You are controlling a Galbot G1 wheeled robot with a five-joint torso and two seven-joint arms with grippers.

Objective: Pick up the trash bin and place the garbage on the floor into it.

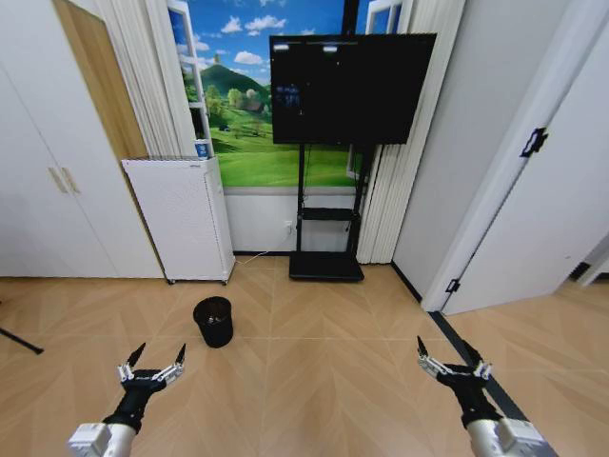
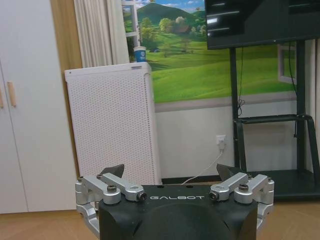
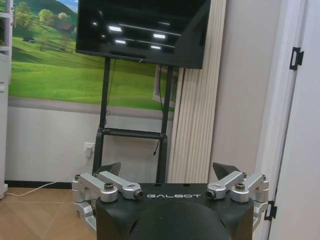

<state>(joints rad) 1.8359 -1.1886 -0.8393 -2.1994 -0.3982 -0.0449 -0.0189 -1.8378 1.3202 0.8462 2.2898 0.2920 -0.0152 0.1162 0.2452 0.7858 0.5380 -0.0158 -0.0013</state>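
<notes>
Both end effectors, left [image 1: 153, 357] and right [image 1: 447, 350], hover spread apart over herringbone wood floor [image 1: 314, 381] near the trash bin [image 1: 213, 321].

Herringbone wood floor [image 1: 314, 362] spreading wide, catching soft light. White perforated appliance [image 1: 181, 217] standing against back wall, paper cup [image 2: 140, 54] sitting on top. Green landscape mural [image 1: 243, 105] glowing behind it, pale curtains [image 1: 143, 67] hanging beside. Dark TV [image 1: 347, 86] resting on black stand [image 1: 326, 233], ceiling lights reflecting in screen. White cabinet doors [image 1: 43, 181] lining left side, white door [image 1: 561, 190] closing off right.
</notes>
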